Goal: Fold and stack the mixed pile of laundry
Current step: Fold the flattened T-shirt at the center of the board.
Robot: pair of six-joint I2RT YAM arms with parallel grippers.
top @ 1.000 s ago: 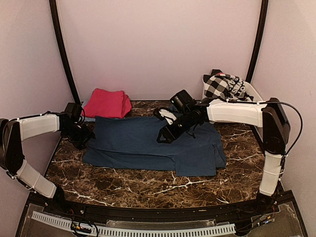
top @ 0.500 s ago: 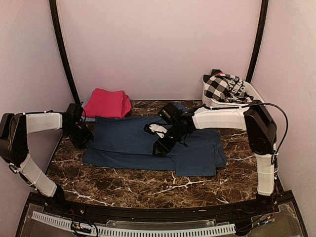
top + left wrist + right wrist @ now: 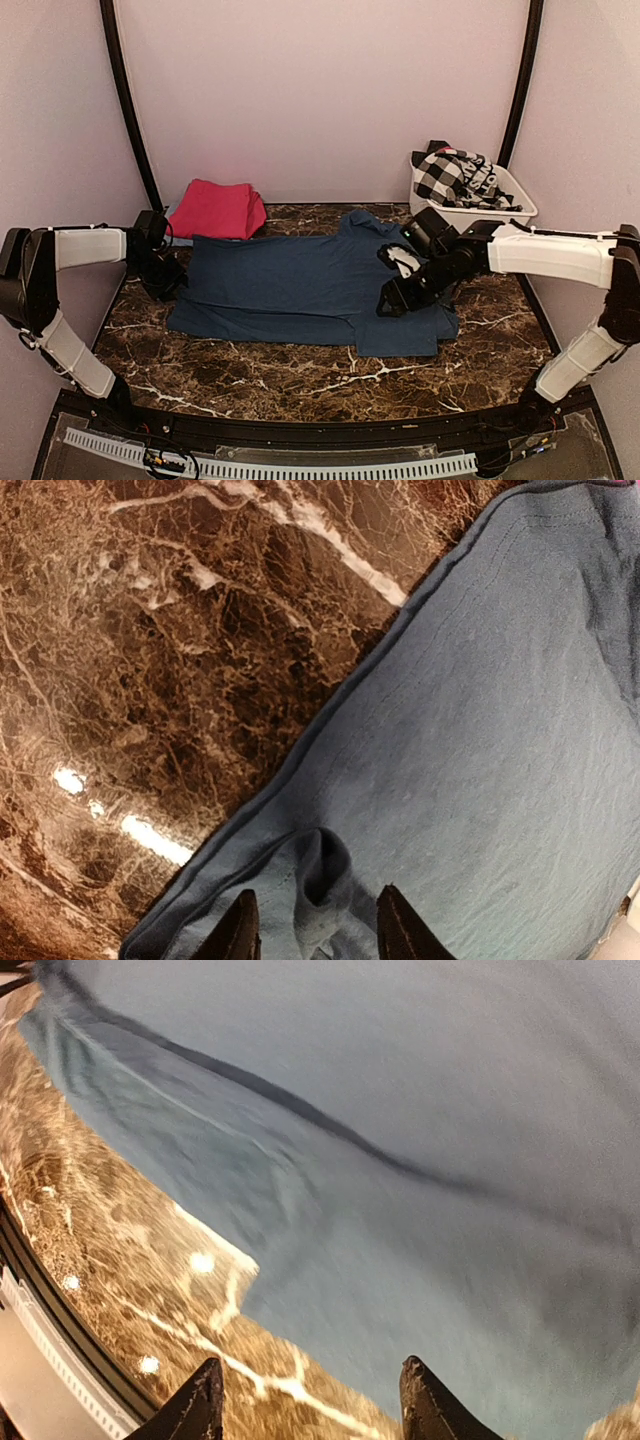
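Note:
A large navy-blue T-shirt [image 3: 300, 285] lies spread flat across the middle of the marble table [image 3: 300, 375]. A folded magenta-pink cloth [image 3: 215, 210] sits at the back left. A black-and-white checked garment [image 3: 450, 175] is heaped in the tub at the back right. My left gripper [image 3: 168, 278] is at the T-shirt's left edge. In the left wrist view it [image 3: 318, 935] is open, with a raised pucker of blue cloth [image 3: 322, 875] between the fingertips. My right gripper [image 3: 395, 298] hovers open and empty over the T-shirt's right front part [image 3: 420, 1160]. A light-blue piece shows under the pink cloth.
The white plastic tub [image 3: 505, 205] stands at the back right corner. Black frame posts [image 3: 125, 110] rise at both back corners, with pink walls close on three sides. Bare marble [image 3: 120, 1290] shows along the front, ending at a black rail.
My right arm swept from the T-shirt's middle to its right part, and the T-shirt's right side lies as before. The left gripper shifted slightly toward the T-shirt's edge, then stayed.

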